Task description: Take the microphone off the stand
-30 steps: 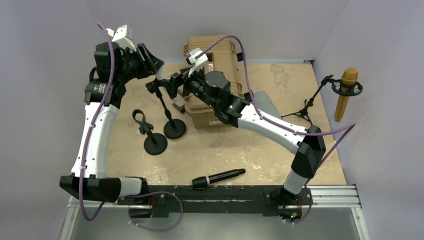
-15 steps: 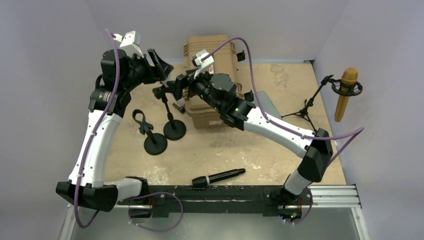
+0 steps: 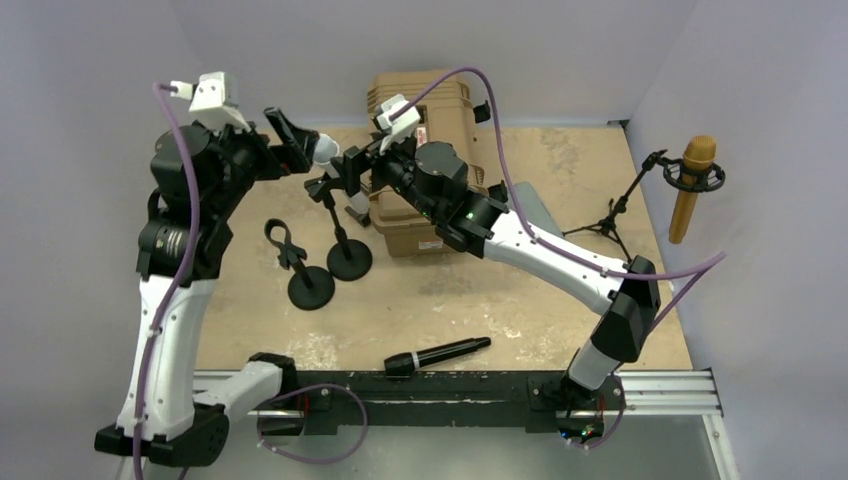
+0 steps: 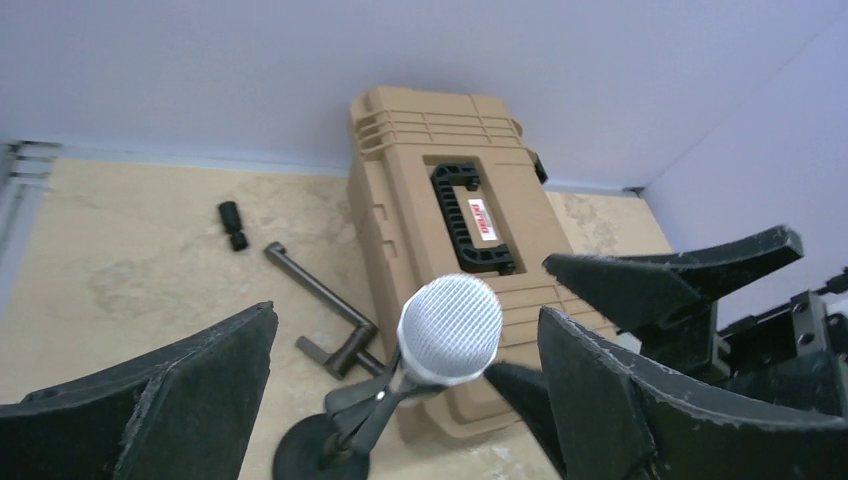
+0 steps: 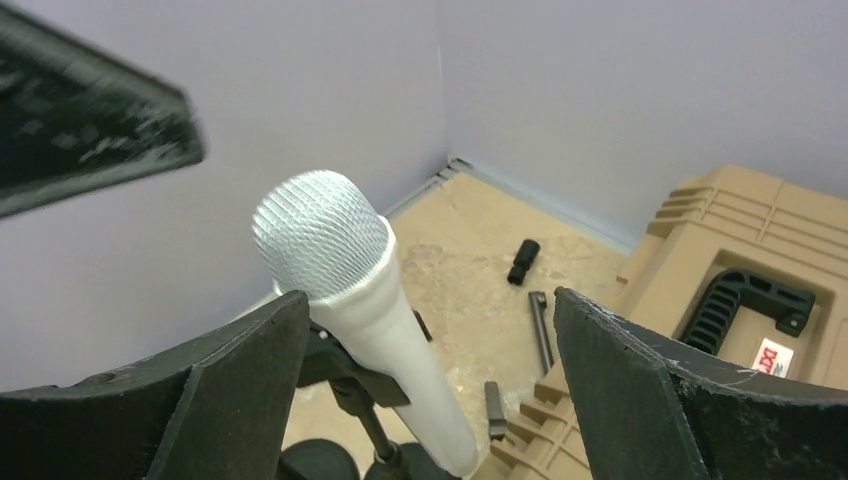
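Two arms rise from the near rail, and the left one has changed most in the last second: its elbow now sits low in the bottom left corner of the overhead view, and the whole arm has drawn back leftward. The left gripper (image 4: pixel 405 325) was about half open by the microphone's head a second ago. Now its jaws stand spread wide, with the head just beyond them and clear of both fingers. The right gripper (image 5: pixel 430 298) has barely shifted. Its jaws are spread as well, flanking the microphone (image 5: pixel 325 235) without pinching it.

That microphone still sits in the clip (image 5: pixel 340 365) of the stand (image 3: pixel 349 260), upper left of centre in the overhead view. It leans, head uppermost and tipped toward the left wall. Its body is white and its rounded head is silver mesh. Beyond it, the tan case (image 3: pixel 410 95) lies against the back wall.
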`<state>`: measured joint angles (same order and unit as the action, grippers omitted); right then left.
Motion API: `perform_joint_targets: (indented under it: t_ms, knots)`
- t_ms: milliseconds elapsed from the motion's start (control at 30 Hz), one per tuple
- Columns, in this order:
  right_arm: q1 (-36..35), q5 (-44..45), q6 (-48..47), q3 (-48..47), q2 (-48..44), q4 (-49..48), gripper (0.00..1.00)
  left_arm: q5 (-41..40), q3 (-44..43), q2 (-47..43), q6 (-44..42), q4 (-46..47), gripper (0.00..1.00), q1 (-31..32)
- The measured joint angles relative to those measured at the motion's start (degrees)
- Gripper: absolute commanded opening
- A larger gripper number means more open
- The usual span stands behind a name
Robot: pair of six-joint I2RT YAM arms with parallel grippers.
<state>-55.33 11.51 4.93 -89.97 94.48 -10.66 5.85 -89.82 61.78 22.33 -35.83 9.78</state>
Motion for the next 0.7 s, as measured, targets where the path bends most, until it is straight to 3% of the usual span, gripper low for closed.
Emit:
perform_joint_targets:
  t_ms: [233,400,567,700]
  knots:
    - [-3.56,4.11,-3.93,-7.10,4.61,0.61,0.87,-10.56,12.02,-15.80,-5.51,1.97,1.00,0.00]
    - [-5.33,7.17,-6.32,-9.97,7.85,1.75,0.83,-15.63,19.21,-20.92,-8.22,2.19,0.96,0.00]
    - [-5.46,9.46,-8.04,-15.30,12.28,3.93,0.75,-12.50,24.70,-21.18,-11.30,2.99,0.90,0.00]
    - [-5.38,10.23,-9.68,-17.44,14.40,4.96,0.55,-6.21,28.92,-21.31,-11.89,5.90,0.88,-0.92]
